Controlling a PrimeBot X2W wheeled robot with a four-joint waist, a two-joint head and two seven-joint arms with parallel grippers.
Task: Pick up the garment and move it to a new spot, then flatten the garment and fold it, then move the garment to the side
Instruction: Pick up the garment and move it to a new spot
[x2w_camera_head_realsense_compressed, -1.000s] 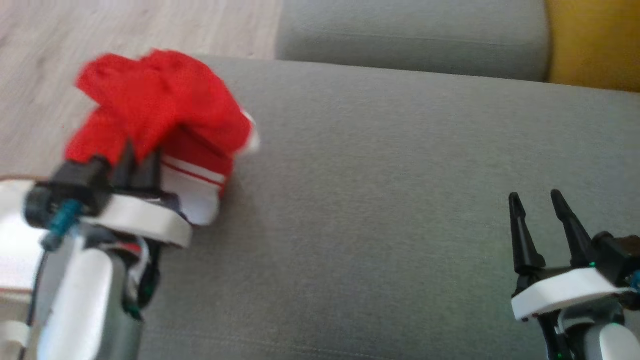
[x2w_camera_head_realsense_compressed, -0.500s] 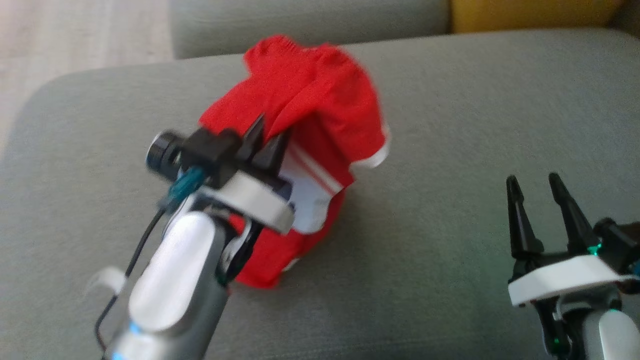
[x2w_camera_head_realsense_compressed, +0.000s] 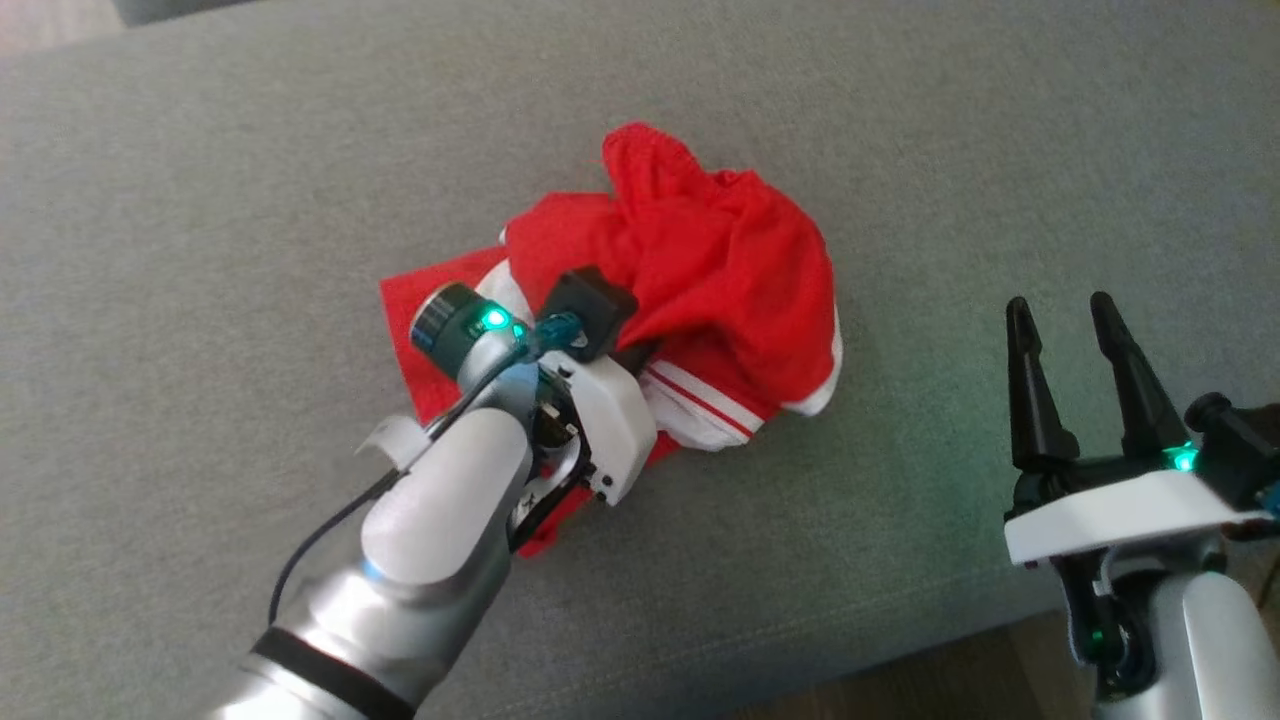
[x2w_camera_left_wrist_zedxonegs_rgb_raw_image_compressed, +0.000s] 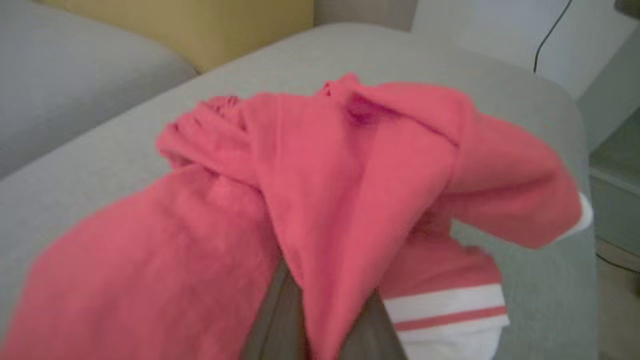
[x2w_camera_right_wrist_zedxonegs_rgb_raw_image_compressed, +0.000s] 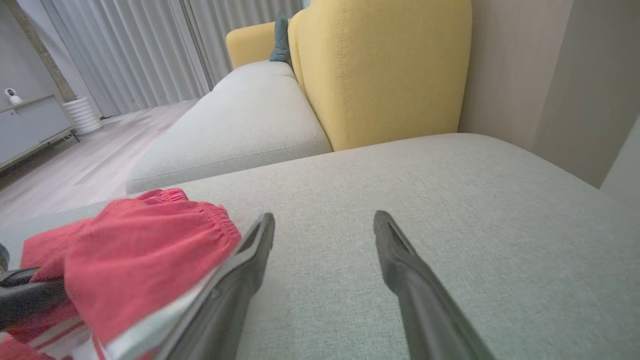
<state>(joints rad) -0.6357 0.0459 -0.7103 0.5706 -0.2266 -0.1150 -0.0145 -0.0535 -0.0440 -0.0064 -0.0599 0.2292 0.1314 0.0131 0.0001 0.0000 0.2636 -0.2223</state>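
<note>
Grey sofa cushion, red shorts heaped mid-seat.
My left end effector is pinched shut on a fold to carry them; my right end effector, at four o'clock from them, stands wide open and empty, ready for flattening.

We cannot see the fingertips of the left gripper; folds of the red garment cover them. In the left wrist view the garment is blurred and runs off the left and bottom edges. The right wrist view cuts the garment at its left edge, and the right gripper at the bottom.
</note>
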